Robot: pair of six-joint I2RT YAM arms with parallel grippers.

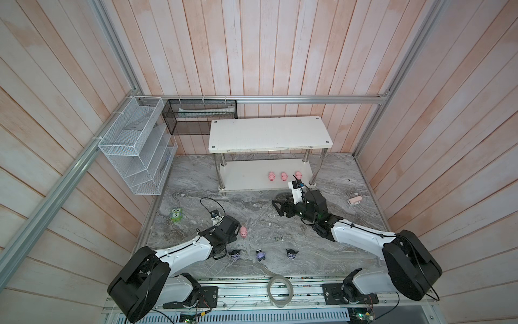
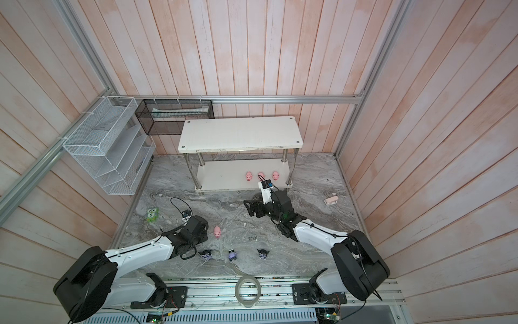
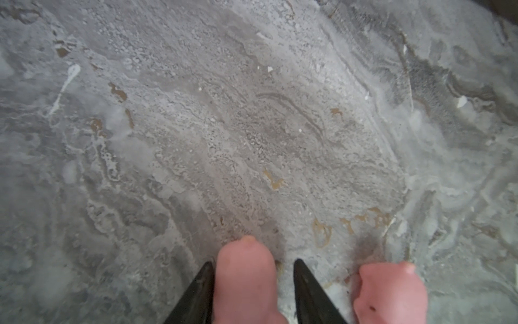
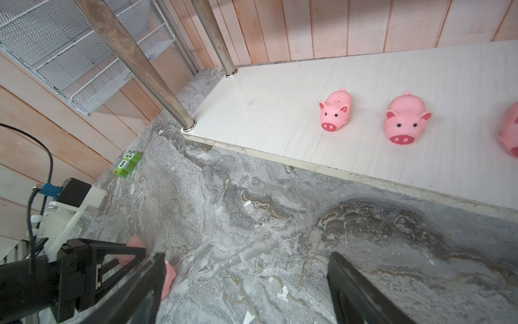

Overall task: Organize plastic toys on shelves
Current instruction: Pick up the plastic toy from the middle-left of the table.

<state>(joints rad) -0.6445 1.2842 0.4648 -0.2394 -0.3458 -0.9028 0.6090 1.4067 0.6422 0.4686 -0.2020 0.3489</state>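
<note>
One mark was all we could read: a black "5" in a white circle on the green toy (image 1: pixel 176 215), which stood at the left edge of the marble table (image 1: pixel 252 207). We could read no brand or label.

Five pink pigs showed. Three stood in a row on the right half of the lower board (image 1: pixel 244 179) of the white shelves (image 1: pixel 269 134): the left pig (image 1: pixel 271 176), the middle pig (image 1: pixel 284 176) and the right pig (image 1: pixel 298 175). Their snouts pointed toward the near edge, and each had a darker pink snout, pink-lined ears and black dot eyes.

The other two lay on the table at the near left. In the left wrist view the caught pig (image 3: pixel 244 283) sat between the fingers of the left gripper (image 3: pixel 253 262). The jaws stood apart around it, one finger against its flank and the other a sliver clear (so not yet a clamp, as far as we could see). The loose pig (image 3: pixel 389 294) lay just beside, outside the jaws.

Three black, purple and white figurines with pointed ears stood in a row near the table's near edge: the left figurine (image 1: pixel 234 254), the middle figurine (image 1: pixel 260 254) and the right figurine (image 1: pixel 291 254).

The right gripper (image 4: pixel 246 255) hovered over the table just on the near side of the lower board, its jaws wide apart and empty.
</note>
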